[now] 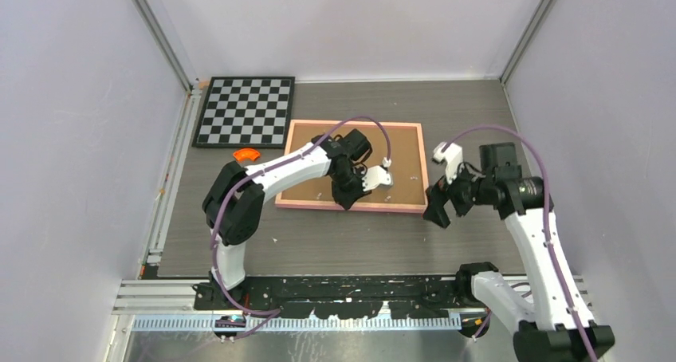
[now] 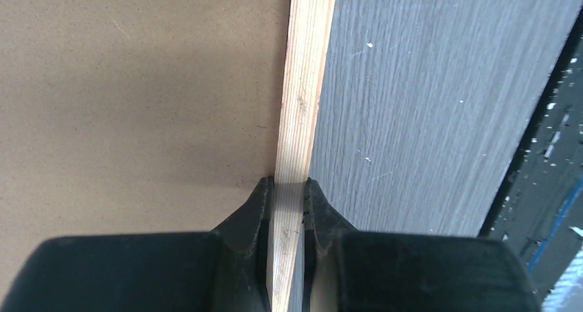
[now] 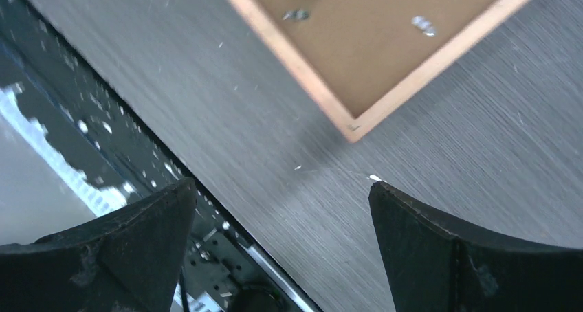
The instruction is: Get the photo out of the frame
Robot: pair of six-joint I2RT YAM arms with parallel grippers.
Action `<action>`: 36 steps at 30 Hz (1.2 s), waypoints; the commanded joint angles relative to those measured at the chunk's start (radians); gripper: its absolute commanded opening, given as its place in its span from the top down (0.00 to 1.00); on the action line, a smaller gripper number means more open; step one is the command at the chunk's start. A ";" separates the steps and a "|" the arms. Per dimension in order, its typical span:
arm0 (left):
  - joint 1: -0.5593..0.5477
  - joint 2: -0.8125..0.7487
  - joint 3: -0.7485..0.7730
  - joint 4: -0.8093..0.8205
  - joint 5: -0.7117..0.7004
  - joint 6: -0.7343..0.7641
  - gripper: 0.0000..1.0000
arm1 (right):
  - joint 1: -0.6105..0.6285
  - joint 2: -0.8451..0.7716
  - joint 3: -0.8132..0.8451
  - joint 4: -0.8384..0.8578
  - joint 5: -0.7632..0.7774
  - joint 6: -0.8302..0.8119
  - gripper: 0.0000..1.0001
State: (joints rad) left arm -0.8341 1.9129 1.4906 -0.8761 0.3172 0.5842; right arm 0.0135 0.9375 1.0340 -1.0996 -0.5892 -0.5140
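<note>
Pinches with the left gripper (image 2: 289, 185), closed narrowly across the near rail of the large rectangular frame of thin pink-edged pale wood with a brown fibreboard back (image 1: 402, 147): one finger on the board side, the other on the outer side. Holds the right gripper (image 3: 282, 195) spread wide and empty above the grey wood-grain table (image 1: 478, 107), near the frame's near right corner, touching nothing.

By judgement from here:
- Could tilt or twist if lifted by that one thin rail, gripped near the middle.
- Could slip from the narrow wood and slap back down.
- Could slide toward the black-rimmed black-and-white chessboard (image 1: 245, 111), or over the small orange piece (image 1: 246, 154) just off the left side, if dragged rather than raised.
- Could bend the board, or crease anything hidden beneath, if pried up with the small metal clips (image 3: 297, 14) left unturned.

As a holder: lies back-up, its near side lifted off the table, with the fibreboard seated inside the rails and apparently clipped in. Shows nothing of the seascape photo in any view. Presumably keeps it face-down under the board, not yet taken out.
</note>
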 commanded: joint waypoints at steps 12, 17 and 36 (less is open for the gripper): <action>0.111 0.023 0.294 -0.279 0.248 -0.036 1.00 | 0.481 0.053 0.028 0.082 0.502 -0.224 0.13; 0.120 0.042 0.362 -0.323 0.306 -0.056 1.00 | 0.626 0.078 0.083 0.181 0.651 -0.261 0.12; 0.129 0.042 0.461 -0.377 0.390 -0.082 1.00 | 0.908 0.287 -0.101 0.695 0.917 -0.470 0.03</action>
State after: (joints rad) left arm -0.7116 1.9797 1.9003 -1.2114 0.6170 0.5442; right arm 0.9146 1.2049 0.9375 -0.5476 0.2810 -0.9375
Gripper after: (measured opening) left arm 0.128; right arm 0.965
